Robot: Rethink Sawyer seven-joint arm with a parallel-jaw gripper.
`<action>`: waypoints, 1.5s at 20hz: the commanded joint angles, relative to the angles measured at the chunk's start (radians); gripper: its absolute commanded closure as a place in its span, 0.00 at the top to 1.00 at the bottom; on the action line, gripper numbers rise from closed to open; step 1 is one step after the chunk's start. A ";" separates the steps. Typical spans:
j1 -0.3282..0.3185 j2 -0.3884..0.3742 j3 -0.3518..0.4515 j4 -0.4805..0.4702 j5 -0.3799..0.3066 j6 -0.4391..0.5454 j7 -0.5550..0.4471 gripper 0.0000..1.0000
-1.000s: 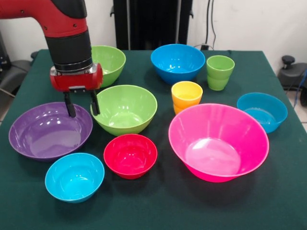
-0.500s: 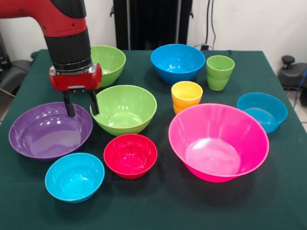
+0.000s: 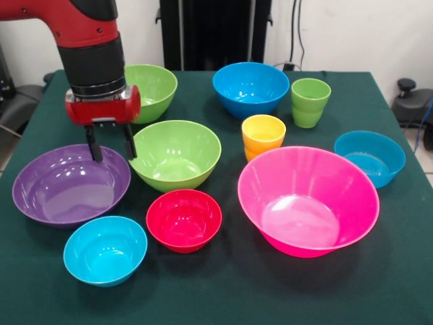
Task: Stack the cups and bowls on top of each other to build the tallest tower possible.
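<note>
All bowls and cups stand apart on the green table; no tower shows. My gripper point(image 3: 109, 150) hangs open and empty over the far right rim of the large purple bowl point(image 3: 67, 184). Right of it sits a lime green bowl point(image 3: 177, 154), with a second lime green bowl point(image 3: 152, 89) behind the arm. A red bowl point(image 3: 184, 219) and a small cyan bowl point(image 3: 105, 249) sit in front. The huge pink bowl point(image 3: 308, 200) is at the right, with blue bowls at the back point(image 3: 250, 88) and far right point(image 3: 369, 157). The yellow-orange cup point(image 3: 263, 136) and light green cup point(image 3: 310, 101) stand upright.
The dark green tablecloth point(image 3: 230, 291) covers the table, with open cloth along the front edge. A black stand point(image 3: 215, 32) rises behind the table's far edge. Dark equipment point(image 3: 413, 101) sits off the table at the right.
The gripper has shifted slightly left and up, staying open over the purple bowl's rim. The bowls and cups have not moved.
</note>
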 commanded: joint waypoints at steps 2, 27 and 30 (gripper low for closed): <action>0.012 -0.035 0.027 -0.014 0.031 0.137 -0.212 1.00; 0.103 0.100 -0.024 -0.102 -0.025 0.030 -0.145 1.00; 0.106 0.068 -0.022 -0.082 -0.004 0.055 -0.134 1.00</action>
